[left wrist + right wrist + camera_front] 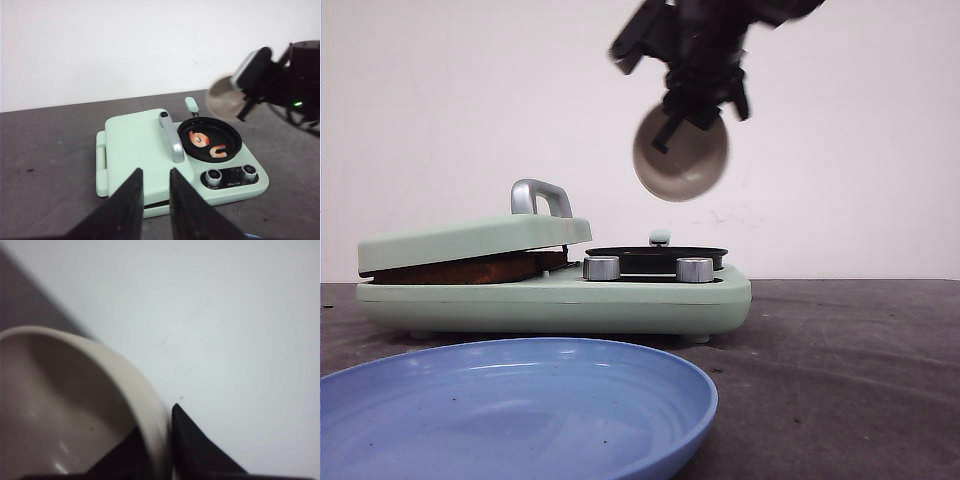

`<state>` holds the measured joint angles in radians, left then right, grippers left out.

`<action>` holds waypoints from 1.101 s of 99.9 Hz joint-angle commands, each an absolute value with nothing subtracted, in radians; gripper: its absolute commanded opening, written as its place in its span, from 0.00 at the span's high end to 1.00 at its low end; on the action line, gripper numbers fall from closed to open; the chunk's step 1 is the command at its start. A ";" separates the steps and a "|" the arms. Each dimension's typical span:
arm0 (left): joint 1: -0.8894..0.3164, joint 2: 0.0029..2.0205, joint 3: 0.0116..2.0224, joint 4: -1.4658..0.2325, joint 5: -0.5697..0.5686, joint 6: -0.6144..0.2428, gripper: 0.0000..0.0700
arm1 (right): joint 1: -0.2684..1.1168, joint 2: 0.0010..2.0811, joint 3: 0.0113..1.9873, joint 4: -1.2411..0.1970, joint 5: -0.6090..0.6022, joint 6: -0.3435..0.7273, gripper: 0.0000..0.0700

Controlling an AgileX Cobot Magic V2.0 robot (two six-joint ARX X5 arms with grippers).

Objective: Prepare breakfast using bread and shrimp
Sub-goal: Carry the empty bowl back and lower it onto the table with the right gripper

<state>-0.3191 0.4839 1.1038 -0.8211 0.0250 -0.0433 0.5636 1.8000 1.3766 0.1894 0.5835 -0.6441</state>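
Two orange-pink shrimp lie in the round black pan of a mint-green breakfast maker. The bread shows only as a brown edge under the maker's lowered lid. My right gripper hangs high above the pan, shut on the rim of a beige bowl that is tipped on its side; the bowl's inside looks empty. My left gripper hovers in front of the lid, open by a narrow gap, with nothing between its fingers.
A large blue plate sits on the dark table nearest the camera. The lid carries a silver handle, and two silver knobs sit on the maker's front. A white wall stands behind.
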 commanded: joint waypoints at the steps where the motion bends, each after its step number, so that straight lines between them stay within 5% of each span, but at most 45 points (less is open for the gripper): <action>1: -0.324 0.490 1.113 -0.815 0.026 -0.045 1.00 | 0.525 1.726 1.422 0.018 0.539 -0.260 0.99; 12: -0.324 0.490 1.113 -0.813 0.026 -0.045 1.00 | 0.421 1.630 1.422 -0.232 0.385 -0.013 0.99; 14: -0.324 0.490 1.113 -0.813 0.026 -0.045 1.00 | 0.345 1.589 1.422 -0.348 0.260 0.079 0.99; 31: -0.325 0.490 1.113 -0.792 0.026 -0.045 1.00 | 0.118 1.548 1.422 -0.627 -0.078 0.173 0.99; 46: -0.327 0.491 1.113 -0.752 0.026 -0.045 1.00 | -0.021 1.588 1.403 -0.847 -0.164 0.118 0.99; 110: -0.327 0.498 1.113 -0.751 0.038 -0.071 1.00 | -0.089 1.629 1.051 -0.564 -0.252 0.184 0.99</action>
